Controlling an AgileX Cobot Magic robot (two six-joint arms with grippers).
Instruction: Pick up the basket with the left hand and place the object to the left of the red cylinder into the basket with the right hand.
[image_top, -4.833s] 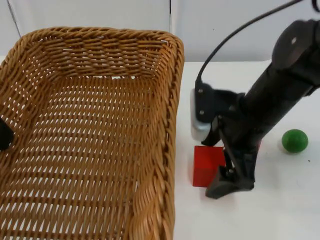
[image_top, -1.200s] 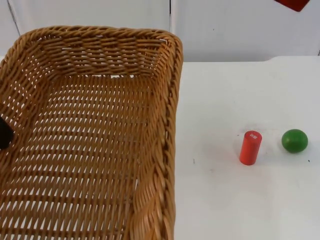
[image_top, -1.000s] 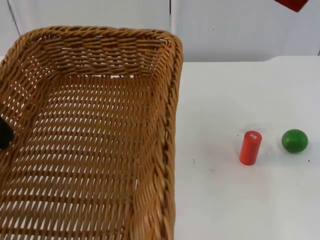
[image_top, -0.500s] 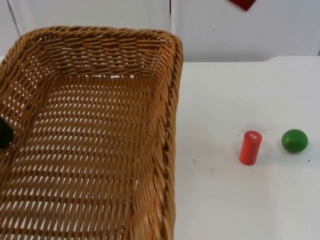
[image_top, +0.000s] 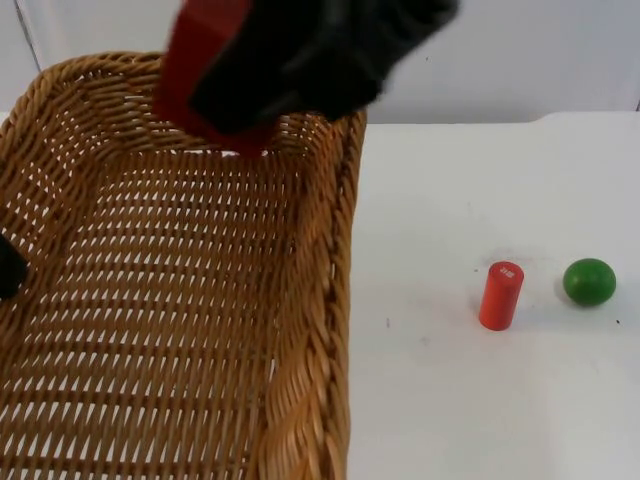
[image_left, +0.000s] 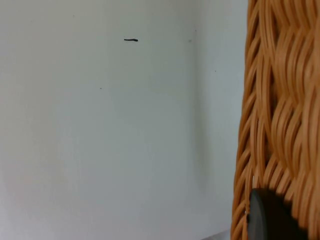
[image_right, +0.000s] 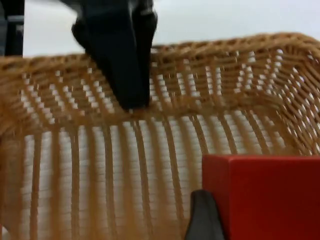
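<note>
Wicker basket (image_top: 180, 300), gripped by left gripper (image_left: 270, 217); right gripper (image_top: 290, 70) holds red block (image_right: 265, 195) above.

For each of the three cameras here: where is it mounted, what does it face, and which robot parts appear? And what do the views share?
Top view: fixed above, looking down and forward at the basket, red cylinder and green ball; the right gripper carries the red block.
Left wrist view: on the left arm, facing the table beside the basket's rim; a black fingertip shows.
Right wrist view: on the right arm, looking into the basket; its fingers hold the block.
All three share the basket.
</note>
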